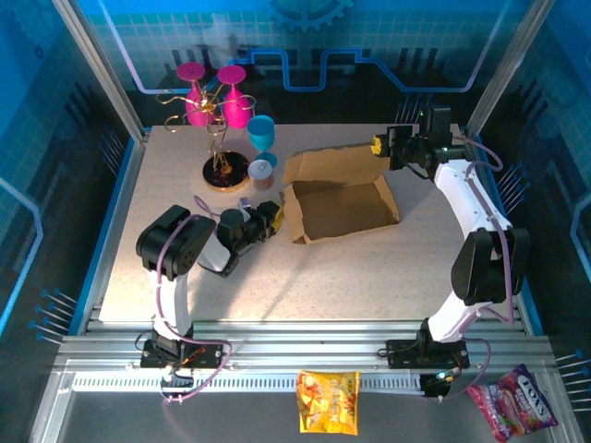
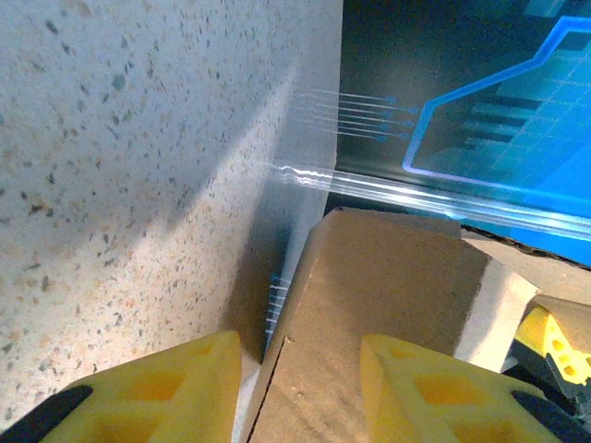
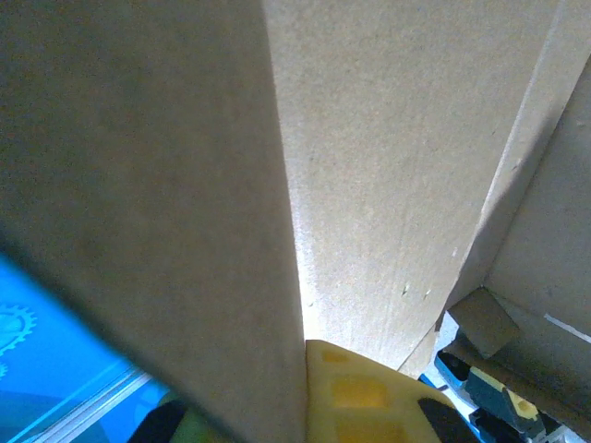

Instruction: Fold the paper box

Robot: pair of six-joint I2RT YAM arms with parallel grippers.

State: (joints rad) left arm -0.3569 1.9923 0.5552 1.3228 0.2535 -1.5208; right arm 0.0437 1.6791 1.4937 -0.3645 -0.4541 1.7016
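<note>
brown cardboard sits mid-table: the paper box (image 1: 342,208) is a shallow tray with its walls up, standing on the speckled table (image 1: 369,277) between my two arms, and its lid flap (image 1: 328,164) leans open toward the far side. right gripper (image 1: 380,145) is at the far right corner of that flap, jaws closed tight on the sheet; on the right wrist view the board runs straight down into the pinch beside one yellow finger (image 3: 369,397). i read that hold as hinge control, there to hold the lid up, ready to swing over the tray. left gripper (image 1: 270,218) is low at the tray's left wall. on the left wrist view its yellow fingers (image 2: 157,392) stand apart on either side of the wall's edge with a sliver of gap on one side, so it's not clamped as far as i can see. my guess is it's there to steady or square that wall while the lid comes over. inside the tray: nothing, just bare brown floor. off to the far left a teal cup (image 1: 261,132) and pink goblets (image 1: 233,103) stand well apart from the work; what's in them i can't tell from up here
</note>
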